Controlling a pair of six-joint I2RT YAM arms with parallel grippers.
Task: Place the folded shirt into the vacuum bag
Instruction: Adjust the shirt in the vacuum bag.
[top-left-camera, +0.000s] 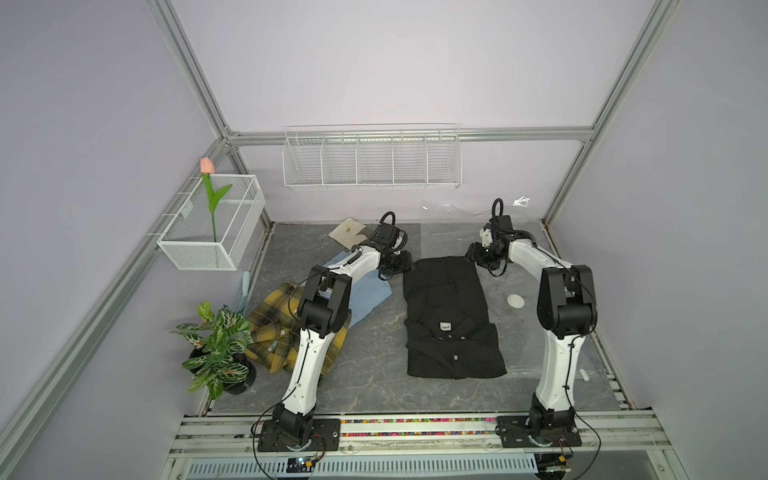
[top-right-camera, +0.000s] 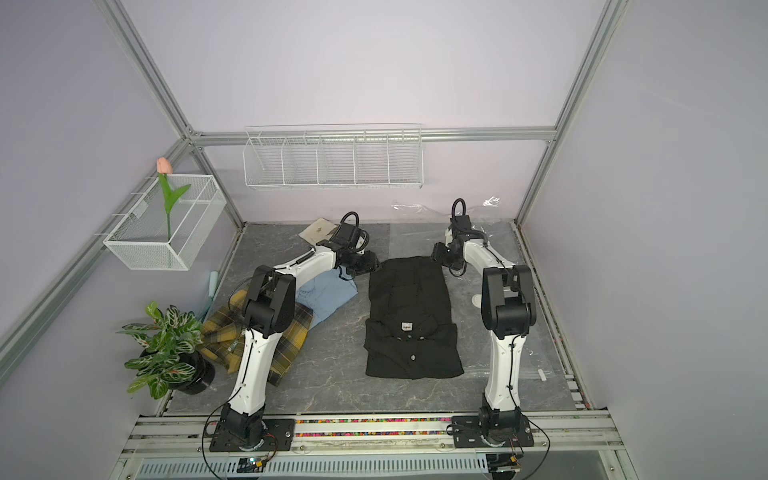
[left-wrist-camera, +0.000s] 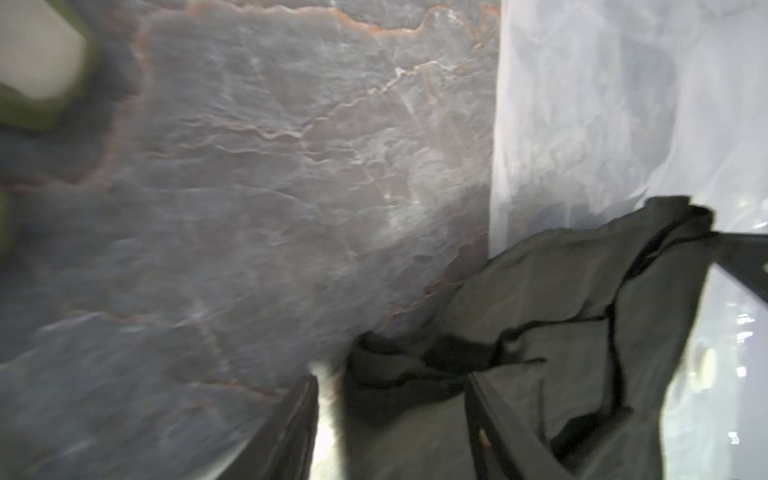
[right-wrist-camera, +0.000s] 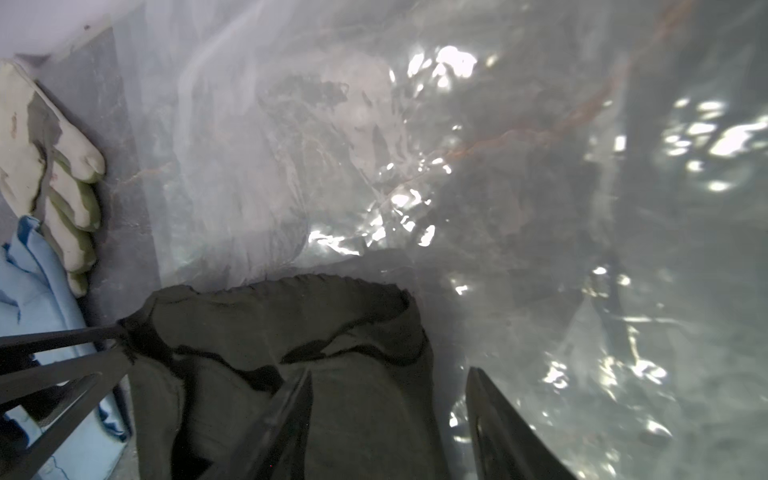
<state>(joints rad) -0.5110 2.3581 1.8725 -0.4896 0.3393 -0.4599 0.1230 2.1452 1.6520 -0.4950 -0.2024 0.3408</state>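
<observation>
Top views show the counter carrying the vacuum bag on its right side. The black folded shirt lies flat, overlapping the plastic; inside or on top, can't tell. Left jaws and right jaws are parted at its far corners, gripping nothing. Best to pinch both evenly and slide together.

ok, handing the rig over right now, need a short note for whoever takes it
Left gripper: jaws apart at the far left corner of the black shirt.
Right gripper: jaws apart at the far right corner, over plastic.
Shirt lies folded mid-table, collar toward the arm bases, overlapping the vacuum bag spread on the right; valve beside the shirt, slider clip near the front.
Done: shirt folded, at the bag. Cannot tell if any of it is inside.
Left: get it fully in.
</observation>
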